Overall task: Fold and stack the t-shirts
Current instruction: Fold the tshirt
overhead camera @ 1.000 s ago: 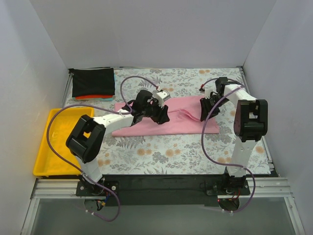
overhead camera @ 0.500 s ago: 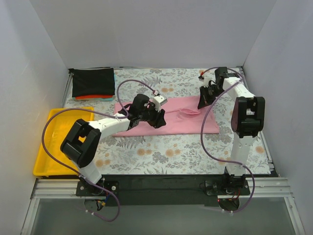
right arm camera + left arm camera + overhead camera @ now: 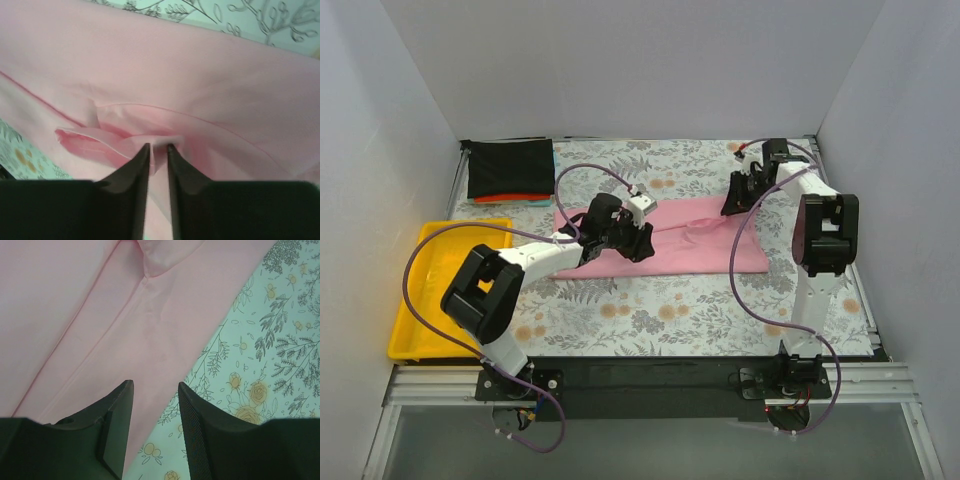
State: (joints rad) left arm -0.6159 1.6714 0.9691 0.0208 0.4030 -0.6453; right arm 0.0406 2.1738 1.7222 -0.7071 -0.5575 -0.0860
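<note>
Pink shirt: here it is, the pink shirt [image 3: 685, 250] [image 3: 100, 315] [image 3: 200, 75], laid out long across the middle of the table, running 9 to 3 o'clock, dead ahead of both my arms.
Fold: up at the shirt's 1 o'clock corner the fabric rises off the flat in a ridge. On the right wrist camera a small flap curls over right at my fingertips.
Right pincer: my right pincer [image 3: 731, 205] [image 3: 157, 149] is on that corner and clenched. Its fingers [image 3: 136, 172] are drawn nearly together with a pinch of the pink shirt caught between them.
Left pincer: my left pincer [image 3: 644, 243] [image 3: 155, 392] is released, jaws standing apart with nothing between them. It sits over the shirt's left half, at about 9 o'clock from the right pincer and well apart from it. Looking down through the gap I see the shirt's edge, pink on one side and flowers on the other. Whether the tips touch the fabric I cannot tell.
Stack: over at 10 o'clock, in the far left corner, the black shirt [image 3: 510, 168] lies folded on top. The orange shirt [image 3: 505, 198] peeks out under it, with a thin teal edge [image 3: 527, 203] at the bottom. All of it is well apart from the pink shirt.
Cloth: the floral cloth [image 3: 670, 310] [image 3: 280, 340] covers the table under the pink shirt.
Tray: the yellow tray [image 3: 410, 350] sits at 8 o'clock, just beside the cloth's left edge, next to my left arm.
</note>
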